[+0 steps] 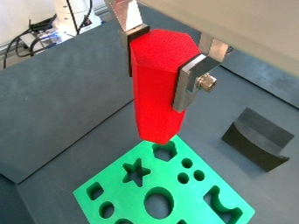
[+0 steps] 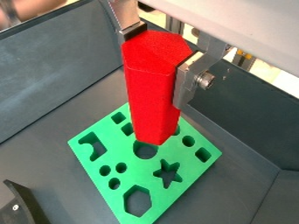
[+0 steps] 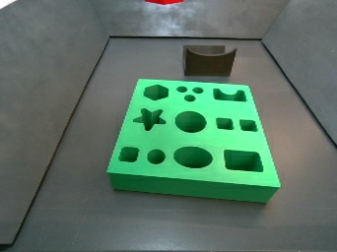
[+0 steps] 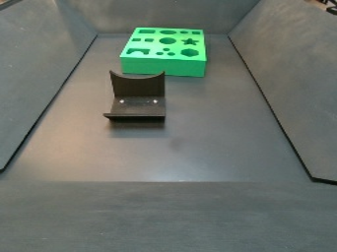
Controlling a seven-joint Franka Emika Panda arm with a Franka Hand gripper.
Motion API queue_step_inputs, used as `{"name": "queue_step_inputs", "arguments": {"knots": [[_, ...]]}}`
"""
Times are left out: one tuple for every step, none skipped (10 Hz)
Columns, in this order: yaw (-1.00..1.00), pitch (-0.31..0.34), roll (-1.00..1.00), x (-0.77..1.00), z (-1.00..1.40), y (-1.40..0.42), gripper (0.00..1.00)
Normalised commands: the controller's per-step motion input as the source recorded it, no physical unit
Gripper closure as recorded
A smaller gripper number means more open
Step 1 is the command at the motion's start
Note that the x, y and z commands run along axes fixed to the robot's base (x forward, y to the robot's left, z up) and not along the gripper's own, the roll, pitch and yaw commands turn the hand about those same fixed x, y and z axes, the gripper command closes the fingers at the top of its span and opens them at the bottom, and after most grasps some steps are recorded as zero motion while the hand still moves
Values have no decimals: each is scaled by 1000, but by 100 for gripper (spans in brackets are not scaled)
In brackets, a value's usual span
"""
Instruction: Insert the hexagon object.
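Note:
The hexagon object (image 1: 155, 96) is a tall bright red faceted peg, held upright in my gripper (image 1: 162, 66), whose silver fingers are shut on its upper end. It shows the same way in both wrist views (image 2: 152, 96), gripper (image 2: 162, 54). The peg hangs well above the green board (image 1: 100, 188), which lies flat below with several shaped holes. The board's hexagon hole (image 2: 142, 203) lies beside the star hole, apart from the peg's lower end. In a side view only a red sliver of the peg (image 3: 165, 2) shows above the board (image 3: 191, 187) and its hexagon hole (image 3: 157, 92). The other side view shows the board (image 4: 165, 64) but no gripper.
A dark grey curved block (image 3: 208, 61) stands on the dark floor beside the board, also in the other views (image 4: 137, 95) (image 1: 260, 136) (image 2: 17, 206). Sloping dark grey walls (image 3: 79, 108) enclose the floor.

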Motion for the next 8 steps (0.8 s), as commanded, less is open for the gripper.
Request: {"name": "queue_step_inputs", "arguments": {"knots": [[0,0,76,0,-680,89,100],[0,0,3,-97,-1000,106,100],[0,0,3,-89,-1000,111,100],[0,0,6,-23,-1000,137,100],[-6,0,37,0,-1000,189,100],[-17,0,84,11,-1000,240,100],[-83,0,116,91,-1000,351,100],[-83,0,51,69,-1000,311,100]]}}
